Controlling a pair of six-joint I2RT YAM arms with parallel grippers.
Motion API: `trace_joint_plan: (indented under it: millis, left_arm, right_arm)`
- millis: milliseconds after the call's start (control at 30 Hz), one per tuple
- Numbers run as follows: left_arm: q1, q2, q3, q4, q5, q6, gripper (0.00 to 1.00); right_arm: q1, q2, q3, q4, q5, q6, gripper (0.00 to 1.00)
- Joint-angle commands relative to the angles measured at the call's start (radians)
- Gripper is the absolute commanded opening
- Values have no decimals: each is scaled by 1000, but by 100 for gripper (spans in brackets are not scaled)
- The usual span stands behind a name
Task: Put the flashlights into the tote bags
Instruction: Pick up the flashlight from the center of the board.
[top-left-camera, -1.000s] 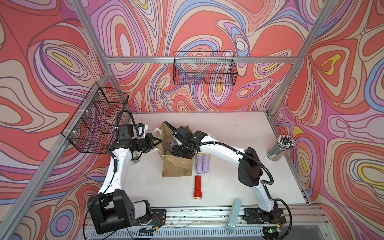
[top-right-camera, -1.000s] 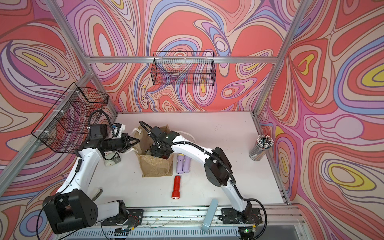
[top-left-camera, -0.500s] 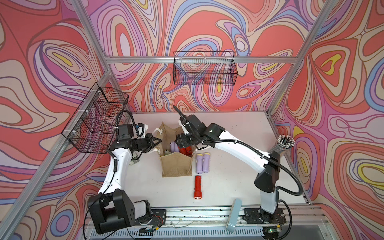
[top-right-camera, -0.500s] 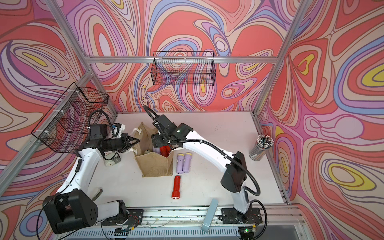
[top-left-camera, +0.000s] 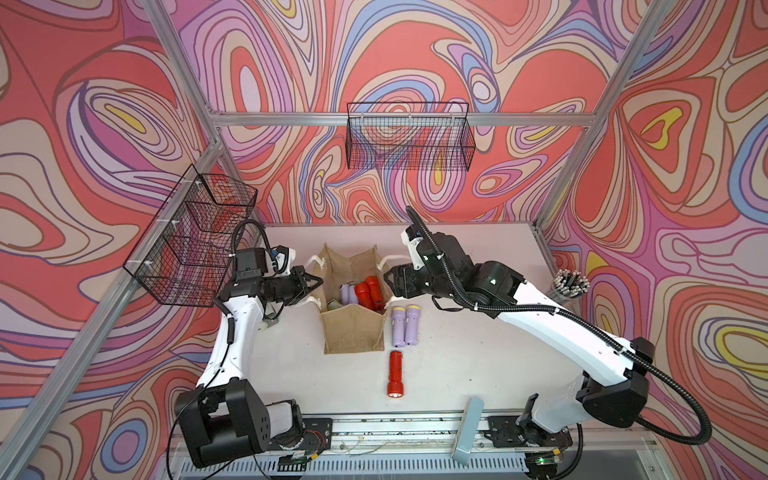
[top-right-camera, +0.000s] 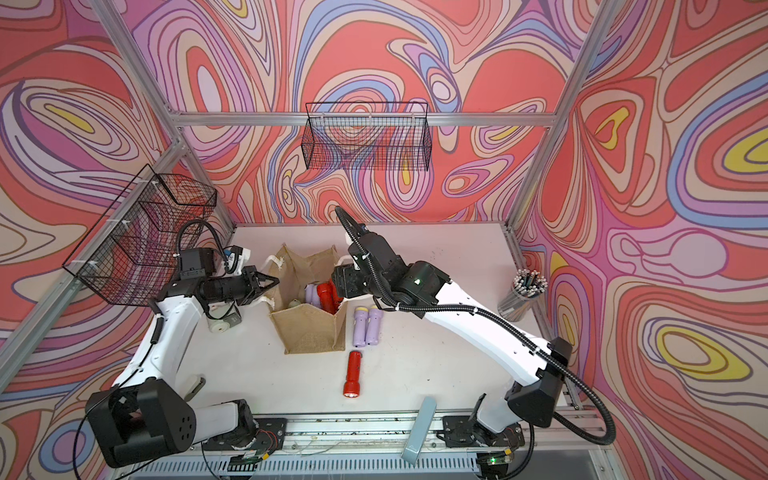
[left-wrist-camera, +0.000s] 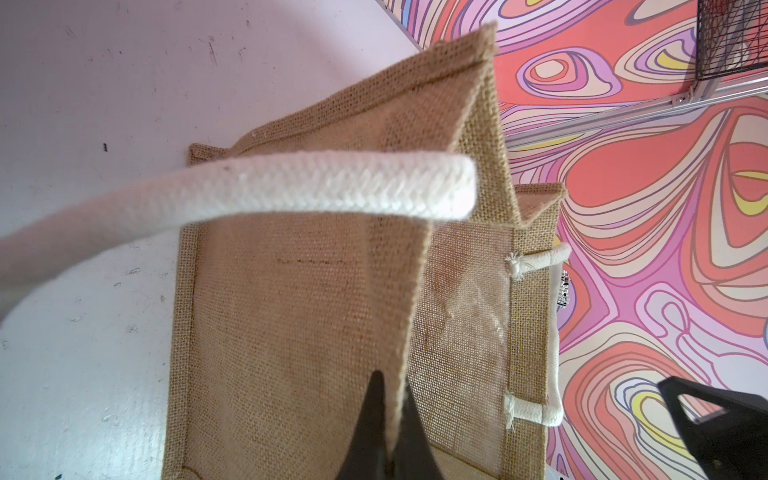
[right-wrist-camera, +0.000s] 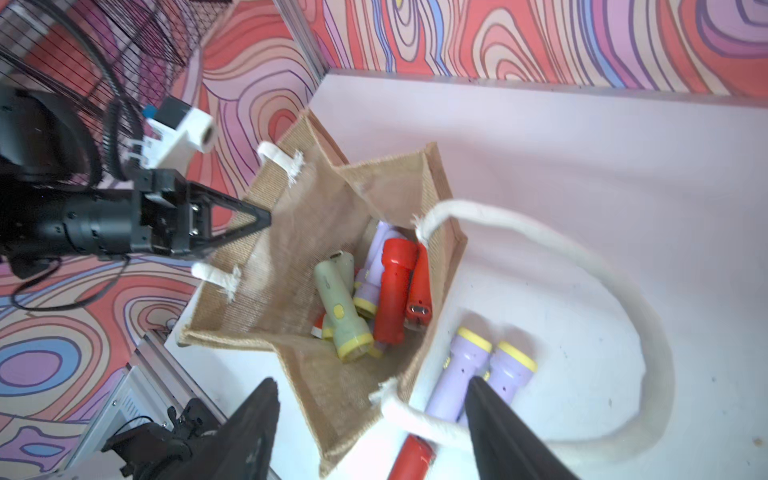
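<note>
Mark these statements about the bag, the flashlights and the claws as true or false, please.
1. The left claw pinches the bag wall. True.
2. The right claw holds a red flashlight. False: it is open and empty.
3. Two lilac flashlights lie on the table beside the bag. True.
4. The bag is empty. False: it holds a green flashlight and red flashlights, among others.
</note>
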Motion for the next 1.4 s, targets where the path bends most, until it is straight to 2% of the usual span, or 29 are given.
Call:
trace_joint_plan:
  millis: [0,167,333,533,900,1167,1367]
  left_arm:
    - [-1,-11,1,-2,6,3,0]
    - [-2,-14,0,-2,1,3,0]
    - [-2,-14,0,-2,1,3,0]
    - [-3,-18,0,-1,4,1,0]
    - [-2,-20,3,-2,10,4,0]
    - [-3,-20,2,-1,16,5,0]
    - [-3,-22,2,-2,19,6,0]
  right_arm:
    - [-2,-70,-85,-63,59,97,73]
    - [0,-162,-242,-122,110,283,64]
    - [0,-278,-470,-9,61,446,63]
    - [25,-183,-568,26,-19,546,62]
    - [137,103,-557,120,-105,583,63]
    - [163,210,-529,195,-160,549,63]
    - [163,277,-458,137,-145,512,64]
